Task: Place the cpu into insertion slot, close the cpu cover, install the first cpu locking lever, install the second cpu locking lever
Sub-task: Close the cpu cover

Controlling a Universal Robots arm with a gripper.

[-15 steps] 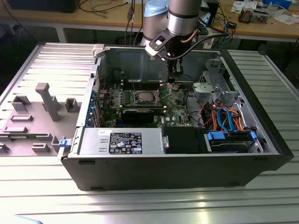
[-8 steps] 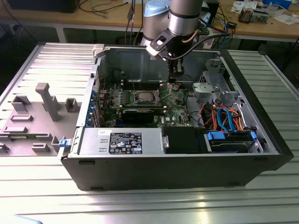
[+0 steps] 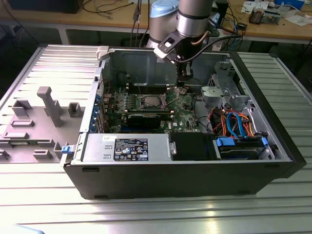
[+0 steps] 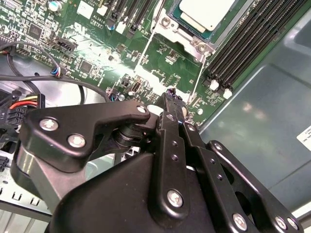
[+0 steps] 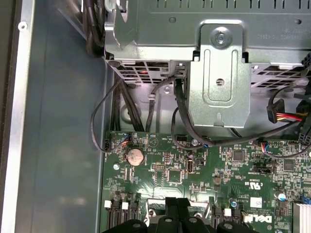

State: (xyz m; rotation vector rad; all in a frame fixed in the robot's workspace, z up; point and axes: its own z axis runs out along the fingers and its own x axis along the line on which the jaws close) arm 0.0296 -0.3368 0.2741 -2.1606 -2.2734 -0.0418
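The cpu [image 3: 149,102] lies in the insertion slot [image 3: 141,101] on the green board inside the open computer case; its silvery top [image 4: 206,12] also shows in the second wrist view. The cpu cover [image 4: 197,44] lies flat as a metal frame around it. Two thin wire levers [image 4: 197,80] stick out from the frame over the board. My gripper [image 3: 184,84] hangs above the board at the exterior view's right of the slot. Its black fingertips [image 4: 170,94] are together close to one lever's end, shut, with nothing visibly held. The fingers [image 5: 167,206] show side by side in the first wrist view.
Black memory slots [image 4: 248,39] run beside the socket. A long black card [image 3: 146,118] lies in front of it, then the power supply [image 3: 126,147]. A metal drive cage [image 3: 219,95] and coloured cables [image 3: 234,122] crowd the exterior view's right. A grey fixture plate [image 3: 44,112] lies outside the case.
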